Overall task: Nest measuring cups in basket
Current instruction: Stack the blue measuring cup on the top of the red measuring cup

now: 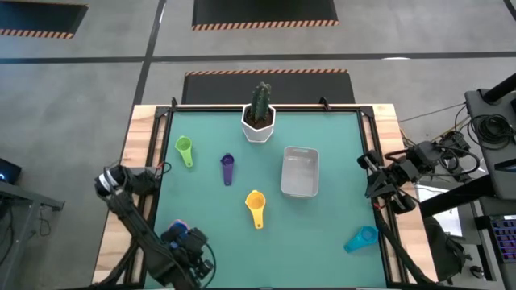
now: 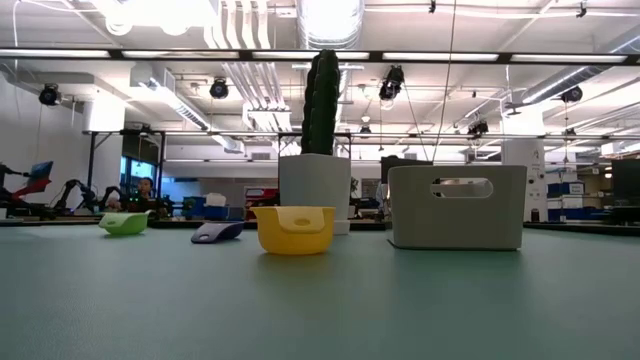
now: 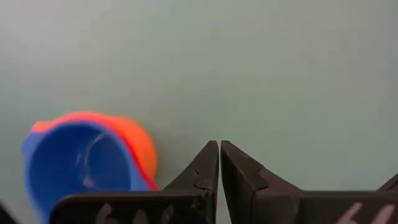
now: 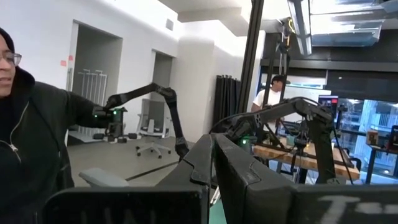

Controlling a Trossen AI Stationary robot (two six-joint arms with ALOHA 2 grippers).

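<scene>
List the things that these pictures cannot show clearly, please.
- Red plastic measuring cup: left wrist view, only its rim shows around the blue cup.
- Orange plastic cup: left wrist view, mostly hidden by the blue plastic cup nested in it.
- Inside of the grey-white rectangular basket: low view, hidden by its own wall.
- Teal plastic cup: outside the low view.

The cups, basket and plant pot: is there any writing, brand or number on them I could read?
None can be read.
Basket: plain wall, only a handle slot.
Cactus pot: plain white.
Yellow cup, green cup: no marks visible.
Right gripper: pale scrawl on its body, too blurred to read.
</scene>
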